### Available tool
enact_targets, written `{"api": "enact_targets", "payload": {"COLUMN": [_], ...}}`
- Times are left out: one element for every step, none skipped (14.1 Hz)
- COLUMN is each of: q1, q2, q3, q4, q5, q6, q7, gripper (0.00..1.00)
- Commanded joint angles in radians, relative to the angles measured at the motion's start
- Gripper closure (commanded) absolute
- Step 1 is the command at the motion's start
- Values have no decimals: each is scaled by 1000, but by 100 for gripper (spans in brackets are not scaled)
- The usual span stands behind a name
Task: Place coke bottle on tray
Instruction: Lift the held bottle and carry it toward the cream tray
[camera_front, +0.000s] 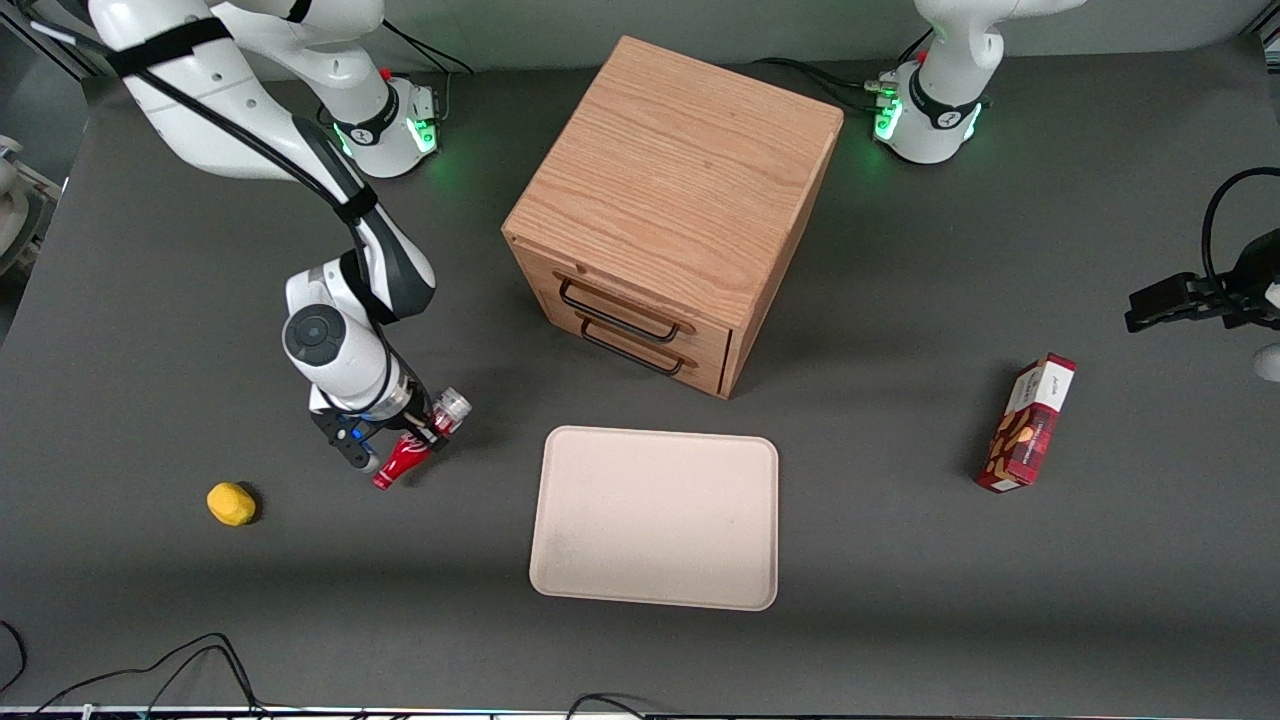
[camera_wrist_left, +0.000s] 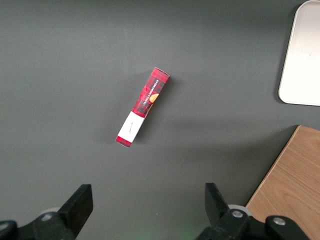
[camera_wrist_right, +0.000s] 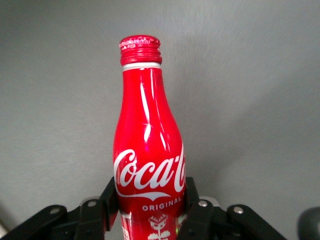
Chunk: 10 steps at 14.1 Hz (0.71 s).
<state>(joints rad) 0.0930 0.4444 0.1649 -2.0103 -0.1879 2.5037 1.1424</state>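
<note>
My gripper is closed around the lower body of the coke bottle, and the wrist camera shows both fingers pressing on the sides of the bottle just under the white script. So I judge that the grasp is already done. In the front view the bottle is tilted, with its neck pointing toward the front edge of the surface; I cannot tell for sure if it is lifted or touching the surface. The tray lies flat near the front edge, in front of the wooden cabinet, with nothing on it. The bottle is beside the tray, toward the working arm's end, and apart from its rim. What is left, as I judge it: to carry the bottle sideways over the rim, set it down on the tray and let it go. A yellow lemon-like object lies near the gripper, farther toward the working arm's end, and the red snack box is toward the parked arm's end
</note>
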Motion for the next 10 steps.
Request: {"api": "enact_targets", "payload": {"q1": [-27, -44, -51, -50, -47, -44, -41, -41, -41, -41], "q2": [-99, -101, -102, -102, -102, -102, -101, -101, -92, -66], "q3": [16, 42, 47, 42, 36, 24, 10, 5, 5, 1], "q4": [105, 172, 244, 331, 420, 503, 571, 643, 719, 819], "q5": [-7, 13, 33, 68, 99, 111, 116, 125, 137, 145], "q6": [-245, -332, -414, -513, -628, -729, -806, -872, -952, -1050], "q7": [-88, -114, -153, -202, -273, -335, -369, -412, -456, -496], "gripper": [100, 100, 100, 100, 100, 100, 100, 100, 100, 100]}}
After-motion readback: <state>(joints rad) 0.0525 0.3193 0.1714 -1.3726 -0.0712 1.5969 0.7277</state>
